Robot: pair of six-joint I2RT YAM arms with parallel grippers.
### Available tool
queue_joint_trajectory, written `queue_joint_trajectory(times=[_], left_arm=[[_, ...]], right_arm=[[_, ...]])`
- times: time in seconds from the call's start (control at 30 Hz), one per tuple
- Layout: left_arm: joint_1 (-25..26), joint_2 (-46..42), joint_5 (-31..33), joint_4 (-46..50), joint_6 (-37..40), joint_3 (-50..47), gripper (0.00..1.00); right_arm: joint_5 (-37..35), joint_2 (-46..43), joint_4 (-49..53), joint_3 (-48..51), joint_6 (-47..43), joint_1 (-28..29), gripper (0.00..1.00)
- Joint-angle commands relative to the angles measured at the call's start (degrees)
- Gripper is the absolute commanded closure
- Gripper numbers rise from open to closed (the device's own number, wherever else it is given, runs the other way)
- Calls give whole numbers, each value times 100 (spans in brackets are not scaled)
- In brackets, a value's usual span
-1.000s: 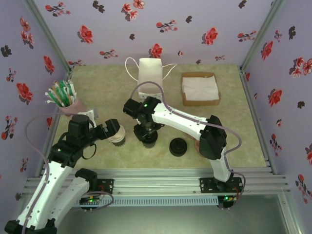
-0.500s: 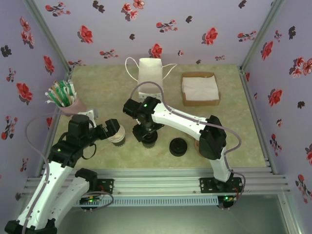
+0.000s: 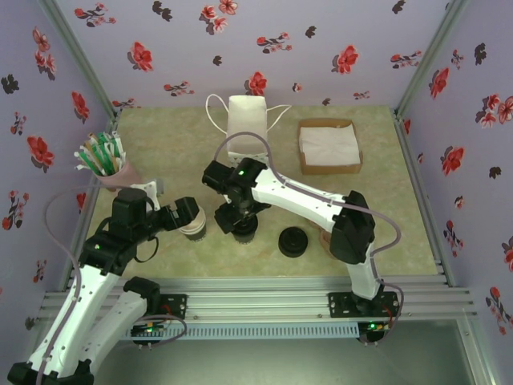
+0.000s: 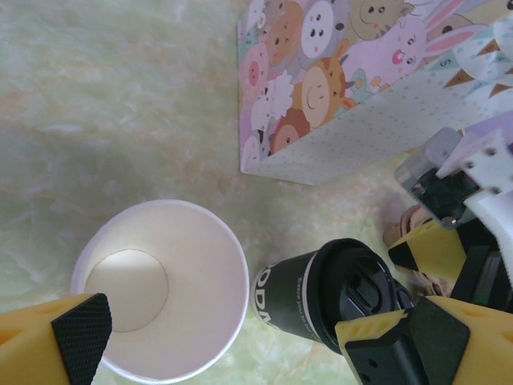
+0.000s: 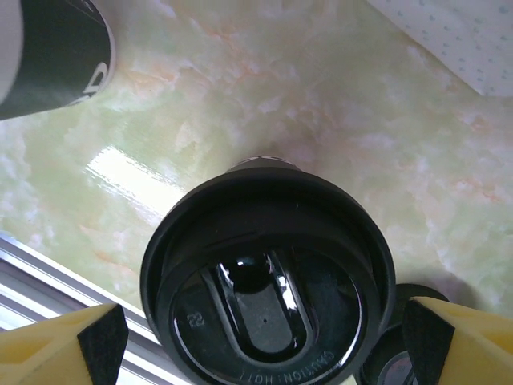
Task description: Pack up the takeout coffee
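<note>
The takeout coffee (image 5: 264,281), a dark cup under a black lid, stands upright on the table. My right gripper (image 5: 264,345) is open above it, one yellow finger on each side of the lid with a small gap. From above, the right gripper (image 3: 239,213) covers most of the coffee (image 3: 244,230). In the left wrist view the coffee (image 4: 333,293) stands just right of a lidless cream cup (image 4: 160,297). My left gripper (image 4: 248,349) is open and wide above both, close to the lidless cup (image 3: 192,228).
A white paper bag (image 3: 247,120) with handles stands at the back centre, its animal print side (image 4: 353,72) near the cups. Loose black lids (image 3: 293,241) lie right of the coffee. A napkin box (image 3: 329,146) sits back right, a straw holder (image 3: 103,160) far left.
The right gripper's fingers have spread apart off the coffee's lid. Both arms have stayed almost still.
</note>
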State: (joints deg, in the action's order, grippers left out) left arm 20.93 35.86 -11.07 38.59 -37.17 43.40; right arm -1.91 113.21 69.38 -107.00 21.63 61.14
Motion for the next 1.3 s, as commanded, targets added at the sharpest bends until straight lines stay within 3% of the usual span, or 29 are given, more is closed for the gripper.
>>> queue_joint_trajectory(times=[0.0,0.2,0.3,0.6,0.73,0.93,1.27], left_arm=[[10,115,-355,-148,165,203,1],[380,536,-370,-318,174,359,1],[644,803,-363,-474,158,419,10],[1420,1769,-317,-916,80,579,55],[1652,2208,-295,-1038,83,676,65],[1810,2707,-299,-1034,140,826,72],[1817,2990,-308,-1121,170,769,72]], right_arm=[[-219,-577,-97,202,155,37,10],[-400,-1338,-566,1024,356,-7,16],[-394,-1802,-1009,1588,481,-80,24],[386,-2721,-2452,3051,733,-505,75],[553,-2682,-2673,3204,727,-563,92],[682,-2435,-2759,3203,699,-570,97],[735,-2094,-2718,3156,663,-574,95]])
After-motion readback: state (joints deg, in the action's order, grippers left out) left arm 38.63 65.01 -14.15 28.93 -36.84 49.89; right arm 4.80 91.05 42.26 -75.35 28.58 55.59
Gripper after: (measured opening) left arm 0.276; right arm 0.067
